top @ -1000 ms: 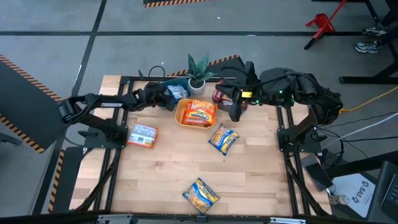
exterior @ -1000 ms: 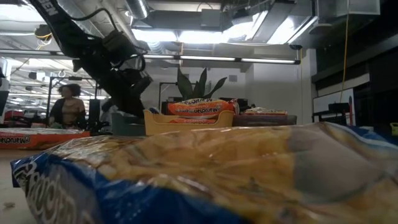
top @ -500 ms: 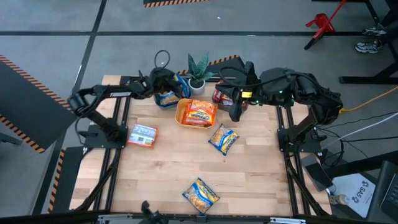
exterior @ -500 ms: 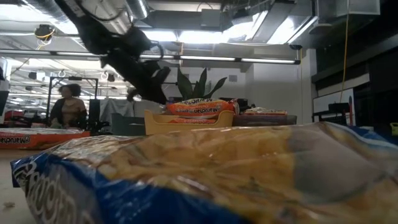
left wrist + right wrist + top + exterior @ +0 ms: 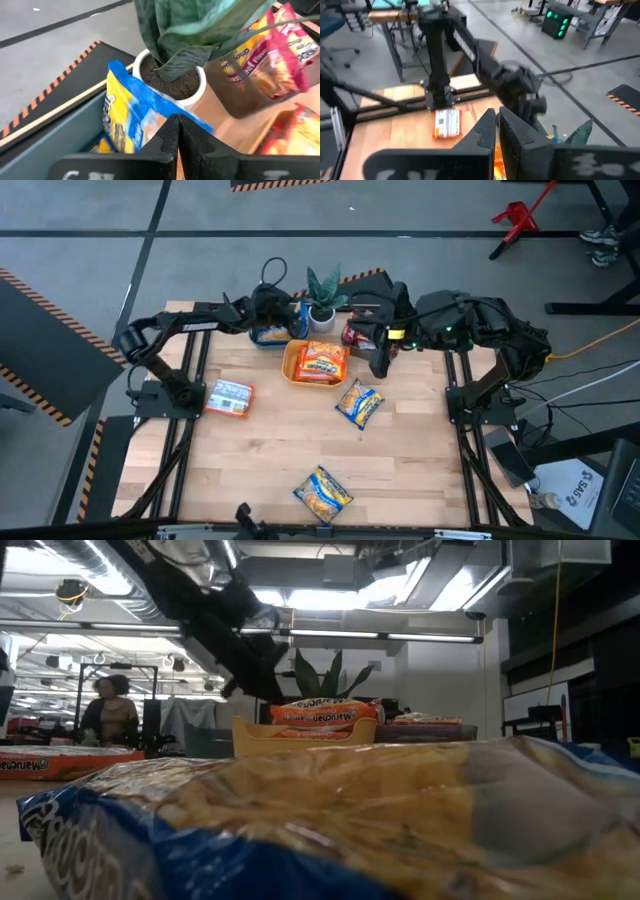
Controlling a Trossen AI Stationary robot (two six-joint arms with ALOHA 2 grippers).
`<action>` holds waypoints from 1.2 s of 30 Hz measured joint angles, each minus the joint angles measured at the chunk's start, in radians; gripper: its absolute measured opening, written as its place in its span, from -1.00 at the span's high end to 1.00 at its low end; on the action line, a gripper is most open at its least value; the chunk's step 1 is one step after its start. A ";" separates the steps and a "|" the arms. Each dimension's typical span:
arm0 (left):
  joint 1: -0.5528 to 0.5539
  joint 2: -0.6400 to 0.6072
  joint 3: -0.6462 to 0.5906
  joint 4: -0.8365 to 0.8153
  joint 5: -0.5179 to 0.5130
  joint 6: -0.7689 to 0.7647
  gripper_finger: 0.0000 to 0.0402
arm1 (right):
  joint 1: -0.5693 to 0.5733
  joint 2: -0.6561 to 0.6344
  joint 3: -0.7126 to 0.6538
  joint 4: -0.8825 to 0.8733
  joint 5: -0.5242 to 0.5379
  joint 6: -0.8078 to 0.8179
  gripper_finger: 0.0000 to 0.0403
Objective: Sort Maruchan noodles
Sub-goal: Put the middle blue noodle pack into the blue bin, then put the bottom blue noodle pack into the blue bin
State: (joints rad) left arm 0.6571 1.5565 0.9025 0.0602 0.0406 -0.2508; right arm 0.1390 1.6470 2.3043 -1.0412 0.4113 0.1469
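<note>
Two crinkly yellow-and-blue plastic noodle packets [image 5: 358, 403] lie loose, one at six o'clock, one near the table's middle; you'd pinch an edge seam, both grippers [image 5: 290, 320] clenched empty.

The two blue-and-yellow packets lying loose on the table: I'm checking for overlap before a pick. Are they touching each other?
Apart. The high view shows one blue-and-yellow packet near the orange bin and the other packet by the table's near edge, with bare wood between.

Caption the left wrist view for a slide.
Shut left claw above a yellow-and-blue noodle packet in the teal bin, beside a potted plant.
</note>
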 joint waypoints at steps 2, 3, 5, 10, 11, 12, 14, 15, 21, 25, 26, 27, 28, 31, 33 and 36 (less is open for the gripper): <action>0.001 -0.054 0.000 -0.058 -0.004 0.001 1.00 | 0.000 0.000 0.001 -0.048 -0.029 0.000 0.96; 0.001 -0.082 0.000 -0.081 -0.004 0.008 1.00 | 0.000 0.000 0.001 -0.093 -0.034 0.004 0.96; -0.001 -0.142 0.000 -0.126 0.000 0.019 1.00 | 0.000 0.009 0.001 -0.207 -0.021 0.050 0.96; -0.040 -0.302 0.000 -0.247 0.038 0.020 1.00 | 0.019 0.019 -0.078 -0.526 0.006 0.285 0.96; -0.055 -0.337 0.000 -0.256 0.059 0.025 1.00 | 0.033 0.019 -0.117 -0.541 0.017 0.323 0.96; -0.072 -0.370 0.000 -0.262 0.081 0.030 1.00 | 0.052 0.014 -0.168 -0.519 0.025 0.345 0.96; -0.116 -0.433 0.000 -0.280 0.124 0.034 1.00 | 0.106 -0.011 -0.290 -0.476 0.029 0.381 0.96; -0.143 -0.462 0.000 -0.280 0.140 0.032 1.00 | 0.130 -0.025 -0.354 -0.436 0.038 0.403 0.96; -0.433 -0.597 0.002 -0.301 0.185 0.002 1.00 | 0.280 -0.064 -0.756 -0.073 -0.020 0.505 0.96; -0.740 -0.591 0.002 -0.299 0.061 -0.007 1.00 | 0.345 -0.044 -0.959 0.334 -0.123 0.557 0.96; -0.820 -0.573 0.002 -0.297 0.014 -0.008 1.00 | 0.358 -0.038 -1.004 0.411 -0.147 0.558 0.96; -0.897 -0.551 0.002 -0.293 -0.039 -0.009 1.00 | 0.368 -0.031 -1.040 0.491 -0.167 0.559 0.96; -0.969 -0.524 0.002 -0.288 -0.091 -0.010 1.00 | 0.377 -0.026 -1.071 0.578 -0.184 0.559 0.96; -1.163 -0.413 0.000 -0.193 -0.253 -0.011 1.00 | 0.409 -0.025 -1.144 0.751 -0.203 0.574 0.96; -1.264 -0.326 0.000 -0.082 -0.336 -0.010 1.00 | 0.426 -0.025 -1.185 0.832 -0.181 0.591 0.96; -1.354 -0.174 0.001 0.115 -0.409 -0.004 1.00 | 0.450 -0.025 -1.212 0.866 -0.134 0.614 0.96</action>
State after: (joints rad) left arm -0.6968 1.3825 0.9031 0.1757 -0.3684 -0.2550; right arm 0.5889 1.6222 1.0925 -0.1755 0.2769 0.7612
